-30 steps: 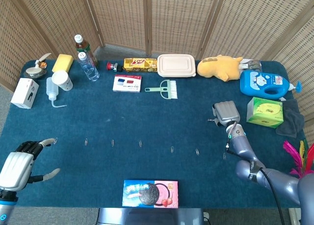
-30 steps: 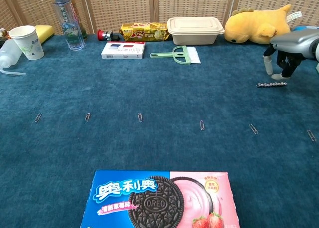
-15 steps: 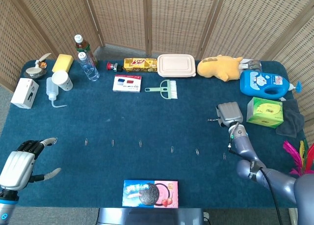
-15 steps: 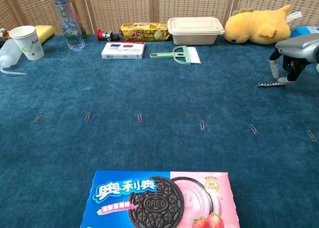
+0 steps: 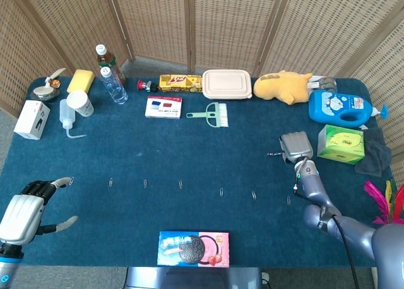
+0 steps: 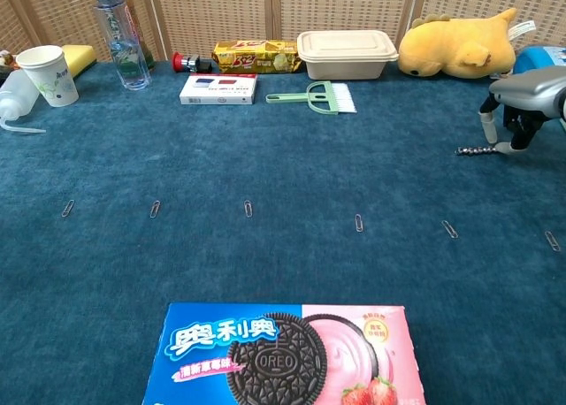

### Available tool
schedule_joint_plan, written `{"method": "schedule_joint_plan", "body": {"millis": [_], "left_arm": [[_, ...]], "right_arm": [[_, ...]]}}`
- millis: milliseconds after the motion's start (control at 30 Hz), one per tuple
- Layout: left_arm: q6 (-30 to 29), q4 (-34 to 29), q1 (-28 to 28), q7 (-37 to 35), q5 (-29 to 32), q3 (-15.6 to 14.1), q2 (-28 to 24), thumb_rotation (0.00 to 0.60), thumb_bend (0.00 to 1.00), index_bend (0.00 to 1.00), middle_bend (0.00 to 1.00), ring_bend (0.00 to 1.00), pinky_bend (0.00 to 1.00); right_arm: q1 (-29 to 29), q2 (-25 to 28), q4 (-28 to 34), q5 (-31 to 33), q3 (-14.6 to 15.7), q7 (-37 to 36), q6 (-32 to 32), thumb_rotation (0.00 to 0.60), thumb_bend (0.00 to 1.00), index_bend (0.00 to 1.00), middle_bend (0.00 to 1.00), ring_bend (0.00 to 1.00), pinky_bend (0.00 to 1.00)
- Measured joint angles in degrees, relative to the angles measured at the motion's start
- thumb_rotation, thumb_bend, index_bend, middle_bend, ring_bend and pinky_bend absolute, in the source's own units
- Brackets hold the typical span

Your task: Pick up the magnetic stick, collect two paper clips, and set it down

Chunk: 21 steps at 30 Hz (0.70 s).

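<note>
While its fingers reach for one end of the stick, the right hand keeps low over the cloth. The left hand rests spread, idle.

Bright, even light throughout; soft, faint shadows just beside the water bottle. Sharp focus in both views, mild wide-angle stretching toward edges far from it.
</note>
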<state>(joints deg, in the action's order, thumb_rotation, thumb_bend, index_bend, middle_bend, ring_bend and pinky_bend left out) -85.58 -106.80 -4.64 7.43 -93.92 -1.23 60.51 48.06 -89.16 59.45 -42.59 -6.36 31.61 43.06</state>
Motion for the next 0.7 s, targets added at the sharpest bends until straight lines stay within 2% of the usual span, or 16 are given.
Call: {"method": "schedule_joint_plan", "body": {"millis": [700], "left_arm": [[-0.69,0.41,0.33,-0.54,-0.15,-0.08,-0.2,0.441,0.2,0.22,0.33,0.31,0.24]], "right_arm": [[-0.34,-0.99,-1.48,1.19,-0.06,2.3,-0.53,0.6,0.4,0.51,0.88,0.95,1.0]]}}
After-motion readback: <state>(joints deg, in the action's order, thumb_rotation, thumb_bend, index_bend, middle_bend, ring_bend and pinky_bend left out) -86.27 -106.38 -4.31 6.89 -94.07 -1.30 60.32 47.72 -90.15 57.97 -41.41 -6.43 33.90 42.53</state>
